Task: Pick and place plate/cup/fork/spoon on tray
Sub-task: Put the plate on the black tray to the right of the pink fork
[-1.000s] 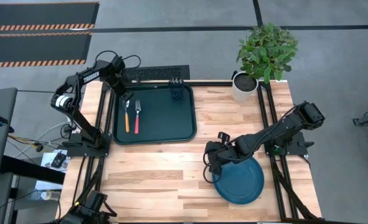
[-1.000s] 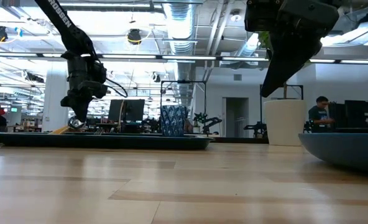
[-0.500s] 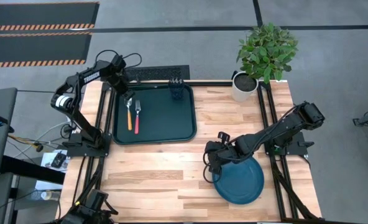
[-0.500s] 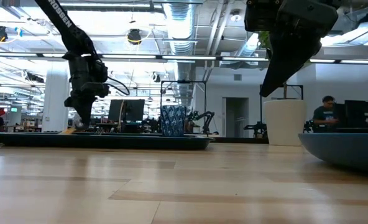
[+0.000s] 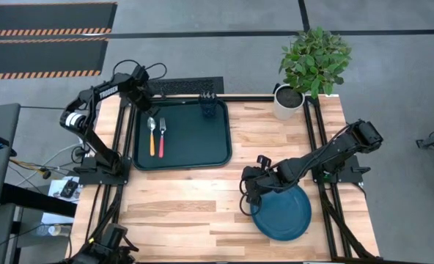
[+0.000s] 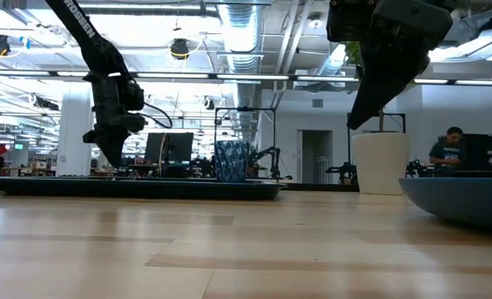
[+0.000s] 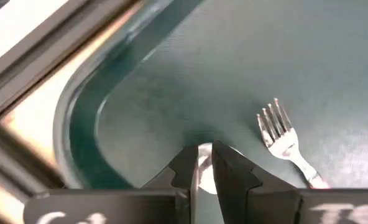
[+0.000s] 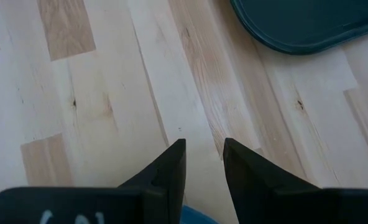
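The dark green tray (image 5: 202,150) lies at the table's far left. The orange-handled spoon (image 5: 152,139) and the red-handled fork (image 5: 161,138) lie flat on it, side by side. The dark cup (image 5: 208,108) stands in its far right corner. My left gripper (image 5: 149,115) hovers over the spoon's bowl (image 7: 203,167), which shows through the narrow gap between its fingers. The teal plate (image 5: 283,213) rests on the table at the near right. My right gripper (image 5: 248,192) is open above the wood by the plate's left rim, clear of it in the low view (image 6: 361,116).
A white pot with a green plant (image 5: 287,103) stands at the table's far right corner. Bare wood (image 5: 188,198) lies between tray and plate. Dark frame rails (image 5: 314,139) run along both table sides. People sit in the room behind (image 6: 450,154).
My left gripper has gone slightly toward the table's right edge and dipped a little. The spoon, whose handle was tilted up off the tray, has come down and now lies flat next to the fork. My right arm has kept still.
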